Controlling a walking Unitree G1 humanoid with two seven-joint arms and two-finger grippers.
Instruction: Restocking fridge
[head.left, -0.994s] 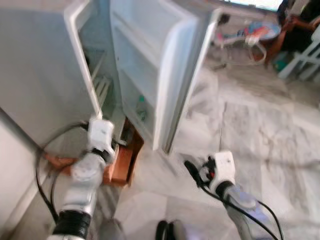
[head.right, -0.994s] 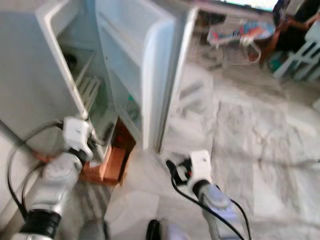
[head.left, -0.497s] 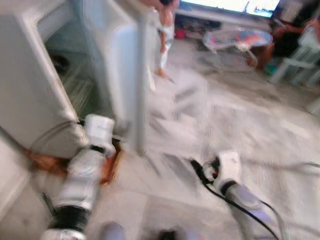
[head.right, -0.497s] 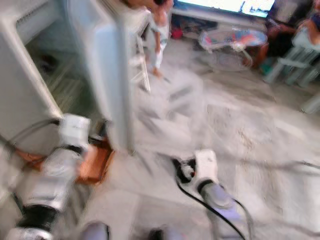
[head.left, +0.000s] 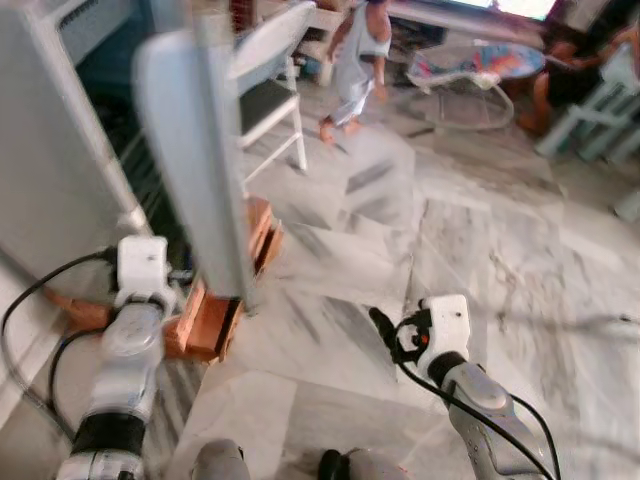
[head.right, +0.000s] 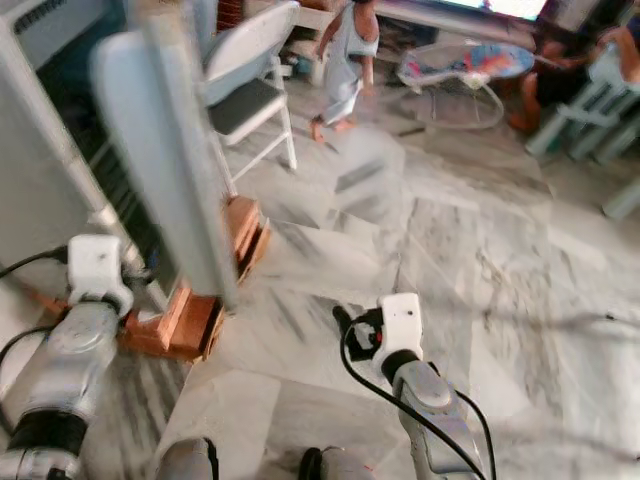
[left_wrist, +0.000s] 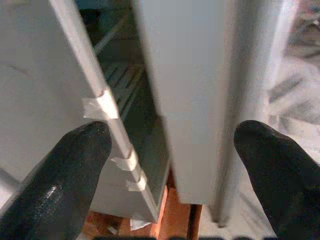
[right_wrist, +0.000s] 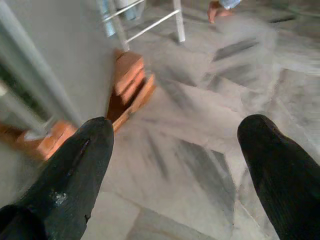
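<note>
Standing close on your left, the fridge (head.left: 60, 170) is open, its door (head.left: 195, 170) swung out edge-on toward you, leaving a narrow gap to the cabinet. The left end effector (left_wrist: 170, 165) sits low at that gap, fingers spread wide, one on either side of the door's lower edge, the right-hand one against the door's outer face, drawing it shut. The fridge rests on wooden blocks (head.left: 215, 310) that jut onto the marble floor (head.left: 480, 260). The right end effector (right_wrist: 175, 160) hangs over bare floor, also spread and empty (plenty of room on that side). Beyond the door stand a white chair (head.left: 265, 90) and a person (head.left: 355, 60), cut off at the frame's top. The fridge interior is dark and blurred; you can make out only wire shelves (left_wrist: 120, 85).
</note>
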